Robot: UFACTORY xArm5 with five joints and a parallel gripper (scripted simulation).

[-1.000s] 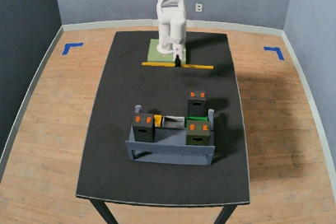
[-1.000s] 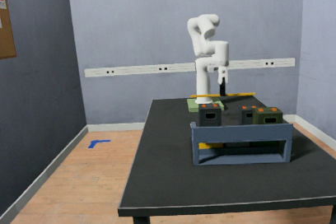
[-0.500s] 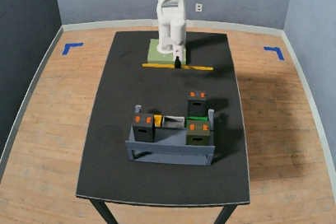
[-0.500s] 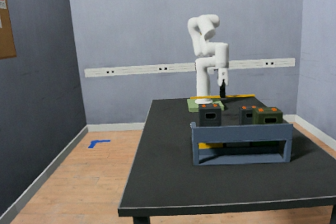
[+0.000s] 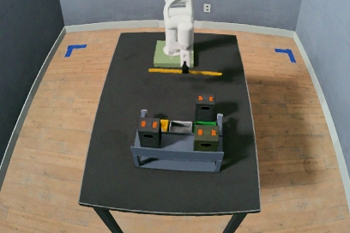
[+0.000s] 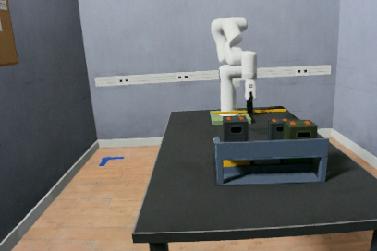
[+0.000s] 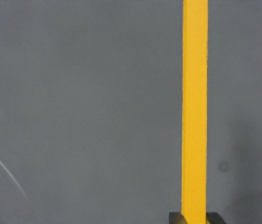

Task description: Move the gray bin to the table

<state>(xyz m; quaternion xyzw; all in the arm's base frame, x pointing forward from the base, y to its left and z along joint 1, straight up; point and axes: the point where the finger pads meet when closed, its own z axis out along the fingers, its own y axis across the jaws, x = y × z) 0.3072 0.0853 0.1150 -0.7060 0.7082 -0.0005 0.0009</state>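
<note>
The gray open bin (image 5: 181, 127) sits on the blue-gray shelf (image 5: 178, 154) (image 6: 270, 149), in the middle between the closed bins. In the exterior view the shelf's front wall hides it. My gripper (image 5: 185, 69) (image 6: 249, 105) (image 7: 194, 218) is far from the shelf, near the arm's base. It is shut on the middle of a long yellow bar (image 5: 203, 73) (image 6: 273, 111) (image 7: 195, 100), holding it level and low over the black table (image 5: 129, 99) (image 6: 185, 176).
A dark bin (image 5: 149, 132) (image 6: 235, 128) stands at the shelf's left. An olive bin (image 5: 206, 138) (image 6: 300, 129) stands at its right front and another dark bin (image 5: 205, 106) (image 6: 277, 127) behind that. A green pad (image 5: 162, 56) (image 6: 217, 117) lies under the arm's base.
</note>
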